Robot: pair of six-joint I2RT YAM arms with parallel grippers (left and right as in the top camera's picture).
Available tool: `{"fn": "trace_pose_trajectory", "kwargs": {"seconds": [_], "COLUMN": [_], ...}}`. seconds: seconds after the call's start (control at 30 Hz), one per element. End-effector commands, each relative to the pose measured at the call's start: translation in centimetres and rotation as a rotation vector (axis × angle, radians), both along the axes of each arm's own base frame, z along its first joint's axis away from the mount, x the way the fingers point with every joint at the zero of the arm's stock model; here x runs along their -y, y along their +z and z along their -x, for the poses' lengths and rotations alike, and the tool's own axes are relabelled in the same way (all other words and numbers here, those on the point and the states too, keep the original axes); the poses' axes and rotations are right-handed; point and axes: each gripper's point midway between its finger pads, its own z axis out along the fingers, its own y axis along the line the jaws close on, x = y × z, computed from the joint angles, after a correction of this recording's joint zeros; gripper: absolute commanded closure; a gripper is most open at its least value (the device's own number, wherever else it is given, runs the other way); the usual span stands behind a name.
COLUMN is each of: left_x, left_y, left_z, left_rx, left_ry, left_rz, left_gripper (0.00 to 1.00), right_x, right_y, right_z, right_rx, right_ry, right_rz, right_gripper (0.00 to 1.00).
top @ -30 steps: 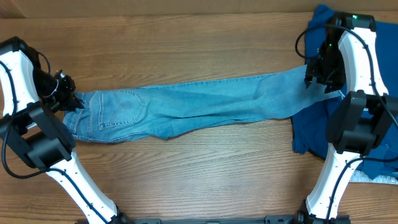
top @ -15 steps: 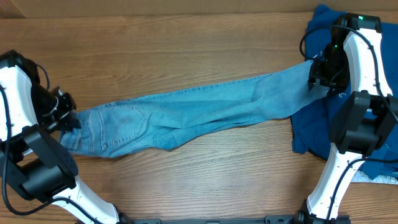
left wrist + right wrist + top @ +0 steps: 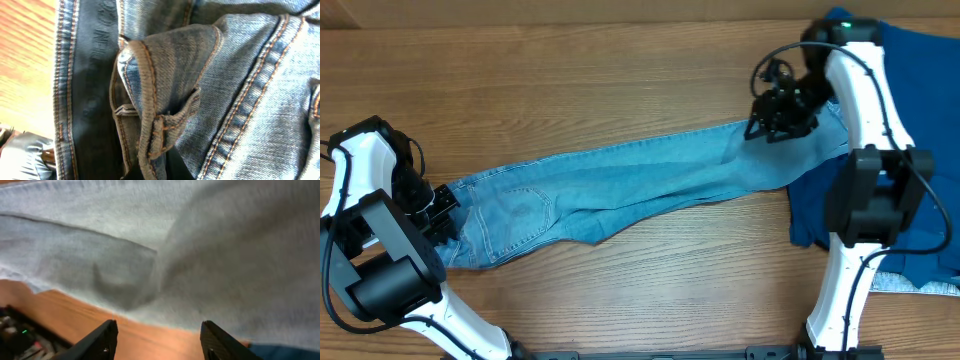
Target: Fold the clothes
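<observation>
Waistband (image 3: 150, 95) sits at my left gripper (image 3: 438, 205); its grip I can't tell. Jeans (image 3: 640, 180) lie stretched across the table (image 3: 620, 60). Farther out, my right gripper (image 3: 159, 335) has released the leg end and swung inward, fingers (image 3: 100, 340) spread. I judge the lengthwise fold done.

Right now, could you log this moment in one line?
jeans: laid out, folded lengthwise | left gripper: at waistband, grip unclear | right gripper: open over leg

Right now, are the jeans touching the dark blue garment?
Touching. The overhead view shows the jeans with their leg end lying over the edge of the dark blue garment.
</observation>
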Motion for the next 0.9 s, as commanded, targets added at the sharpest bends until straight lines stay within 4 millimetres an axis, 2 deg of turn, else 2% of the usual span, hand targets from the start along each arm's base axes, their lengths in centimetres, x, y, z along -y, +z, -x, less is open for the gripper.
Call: {"fn": "trace_pose_trajectory", "kwargs": {"seconds": [0.0,0.2,0.33,0.43,0.5,0.6,0.77,0.87], "left_x": [-0.9,-1.1,-1.1,-1.3,-1.4,-1.5,-1.6,-1.8], "left_y": [-0.2,-0.2,-0.3,-0.3,-0.2,-0.3,-0.2,-0.2], "left_z": [0.7,0.6,0.6,0.6,0.7,0.6,0.7,0.9], "left_rx": [-0.035,-0.033,-0.030,-0.034,-0.037,-0.035,-0.039,-0.050], "left_ry": [0.029,0.031,0.031,0.026,0.024,0.024,0.020,0.021], "left_rz": [-0.064,-0.074,-0.076,-0.086,-0.091,-0.093,-0.100,-0.113], "left_gripper": [0.96,0.96,0.96,0.96,0.96,0.95,0.89,0.87], "right_x": [0.0,-1.2,1.0,3.7,6.2,10.2,13.5,14.4], "right_y": [-1.8,-6.6,-10.3,-12.6,-13.2,-13.3,-13.3,-13.3], "right_z": [0.3,1.0,0.6,-0.4,-1.2,-1.9,-1.7,-1.7], "right_rx": [-0.024,-0.035,-0.028,0.014,0.036,0.033,0.026,0.031], "right_ry": [0.002,0.031,-0.073,-0.190,-0.297,-0.476,-0.556,-0.579], "right_rz": [0.050,0.052,0.202,0.316,0.384,0.393,0.388,0.383], "right_gripper": [0.43,0.43,0.42,0.34,0.34,0.34,0.34,0.34]}}
